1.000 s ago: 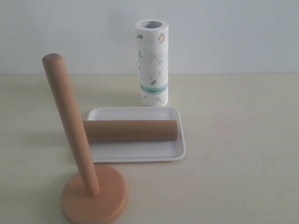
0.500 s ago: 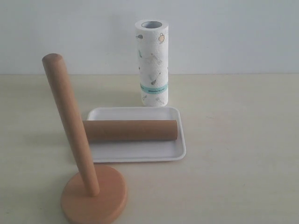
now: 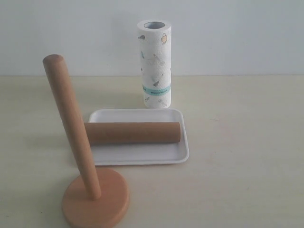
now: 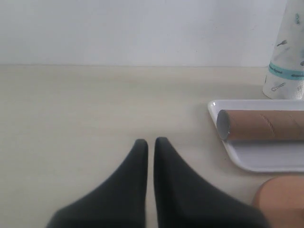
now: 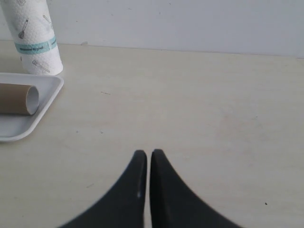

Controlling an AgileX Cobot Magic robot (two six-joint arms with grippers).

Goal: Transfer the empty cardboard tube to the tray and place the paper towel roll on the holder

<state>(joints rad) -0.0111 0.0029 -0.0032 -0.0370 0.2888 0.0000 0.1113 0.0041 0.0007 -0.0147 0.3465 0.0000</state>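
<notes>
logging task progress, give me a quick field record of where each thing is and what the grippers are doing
cardboard tube: lying on its side in the tray
paper towel roll: upright on the table behind the tray, not on the holder
holder: upright, pole bare
left gripper: shut, empty
right gripper: shut, empty

A pale beige, faintly grained surface (image 3: 247,156) is backed by a plain white wall (image 3: 237,38), and both are lit softly and evenly, with only faint shadows cast.

Pale table (image 3: 247,142), white wall (image 3: 237,38)
</notes>
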